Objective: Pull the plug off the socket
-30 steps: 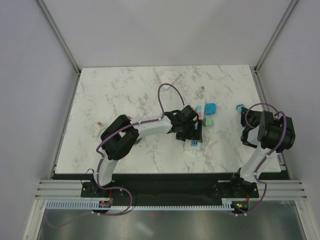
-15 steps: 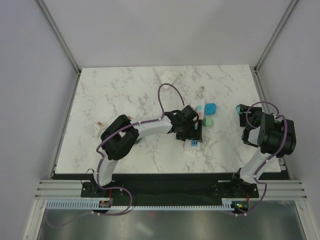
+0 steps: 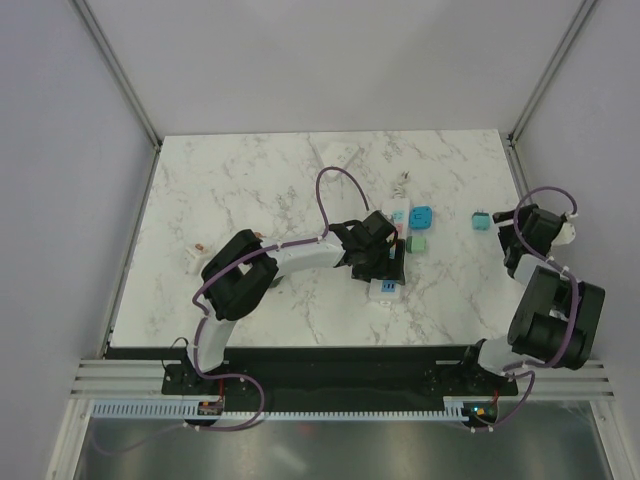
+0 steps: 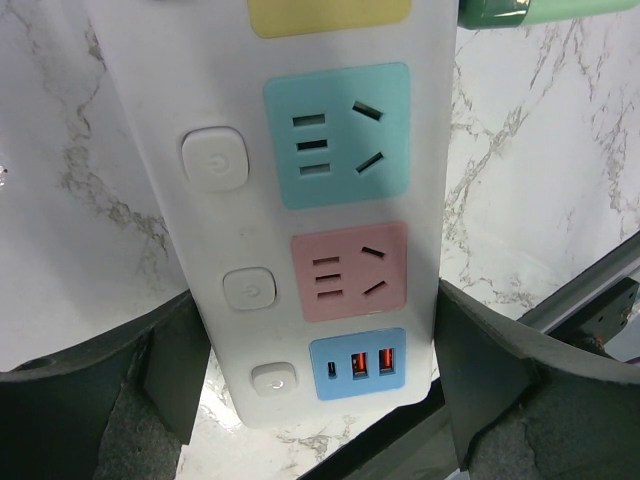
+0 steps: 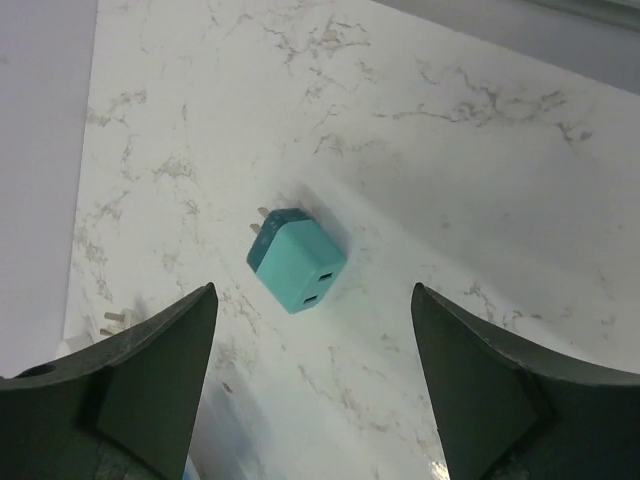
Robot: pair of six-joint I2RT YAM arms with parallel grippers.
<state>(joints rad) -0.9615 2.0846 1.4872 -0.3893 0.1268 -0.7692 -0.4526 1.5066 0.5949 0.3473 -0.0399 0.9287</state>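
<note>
The white socket strip (image 3: pixel 396 232) lies at mid-table with a blue plug (image 3: pixel 421 216) and a green plug (image 3: pixel 417 243) on its right side. My left gripper (image 3: pixel 386 264) straddles the strip's near end. In the left wrist view its fingers (image 4: pixel 165 370) press both long sides of the strip (image 4: pixel 240 200) beside the pink socket and USB block. A teal plug (image 3: pixel 481 220) lies loose on the marble, prongs showing. My right gripper (image 3: pixel 519 238) stands open just to its right. In the right wrist view the plug (image 5: pixel 296 258) rests ahead of the gripper (image 5: pixel 315 385), untouched.
A small white adapter (image 3: pixel 402 183) and a thin white cable (image 3: pixel 340 155) lie beyond the strip. A small white item (image 3: pixel 192 259) sits near the table's left edge. The table's right edge (image 3: pixel 530 215) runs close by my right gripper.
My right gripper has opened, let go of the teal plug and drawn back to the right. The plug now lies on the table. The left arm has not moved.
</note>
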